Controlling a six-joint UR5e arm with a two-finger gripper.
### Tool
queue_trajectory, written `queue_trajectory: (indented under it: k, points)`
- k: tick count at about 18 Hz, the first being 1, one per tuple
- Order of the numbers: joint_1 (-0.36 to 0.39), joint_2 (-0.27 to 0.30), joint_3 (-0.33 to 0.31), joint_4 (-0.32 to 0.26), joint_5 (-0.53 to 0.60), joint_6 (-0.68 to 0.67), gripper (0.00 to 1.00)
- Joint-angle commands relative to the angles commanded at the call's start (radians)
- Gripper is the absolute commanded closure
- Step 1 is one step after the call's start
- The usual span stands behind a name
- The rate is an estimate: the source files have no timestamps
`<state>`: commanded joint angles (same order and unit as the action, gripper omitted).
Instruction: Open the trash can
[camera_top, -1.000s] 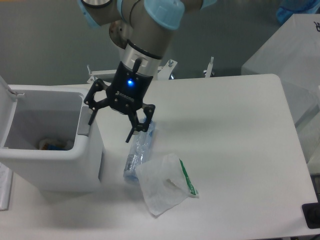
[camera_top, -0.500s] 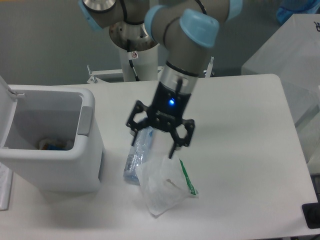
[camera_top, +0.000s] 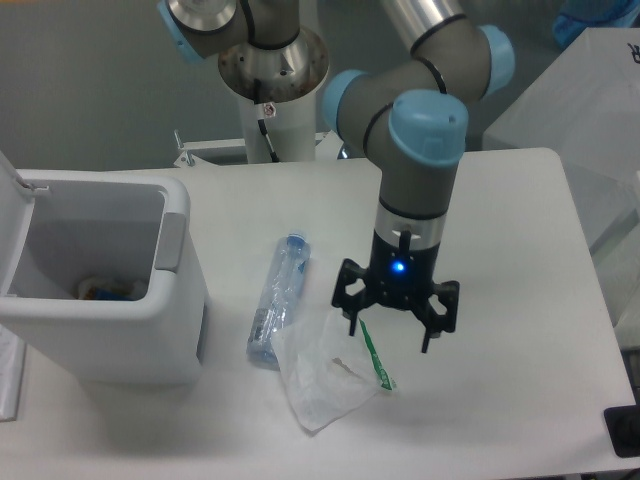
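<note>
The trash can (camera_top: 100, 290) stands at the 9 o'clock edge of the white table (camera_top: 500, 260), its hinged lid (camera_top: 12, 215) swung up and back so the mouth is open; a grey tab (camera_top: 170, 242) shows on the rim at its 3 o'clock side, and some small coloured scraps lie at the bottom. The gripper (camera_top: 391, 333) hangs over the middle of the table, well apart from the can, pointing down with a blue light lit on its body. Its jaws are spread wide and nothing is between them. One fingertip (camera_top: 353, 324) is over the upper edge of a clear plastic bag (camera_top: 325, 372) with a green strip (camera_top: 375, 355); whether it touches the bag cannot be told.

Between can and gripper lies a clear bottle (camera_top: 278, 300) with a blue cap, stretched from 12 to 6 o'clock, its lower end just beside or under the bag. Toward 3 o'clock of the gripper the tabletop is bare out to the rounded table edge. At 12 o'clock the arm's base column (camera_top: 272, 120) rises behind the table. At 5 o'clock a dark object (camera_top: 625, 430) sits at the corner.
</note>
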<state>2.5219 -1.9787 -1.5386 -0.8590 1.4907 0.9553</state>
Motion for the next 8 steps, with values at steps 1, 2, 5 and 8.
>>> queue_trajectory:
  k: [1, 2, 5, 8]
  points:
    - [-0.003, 0.003, 0.002, -0.012, 0.014, 0.023, 0.00]
    - [-0.002, 0.004, 0.002, -0.014, 0.014, 0.031, 0.00]
    - [0.001, 0.008, 0.005, -0.026, 0.017, 0.071, 0.00]
    - [0.001, 0.003, 0.050, -0.128, 0.020, 0.105, 0.00]
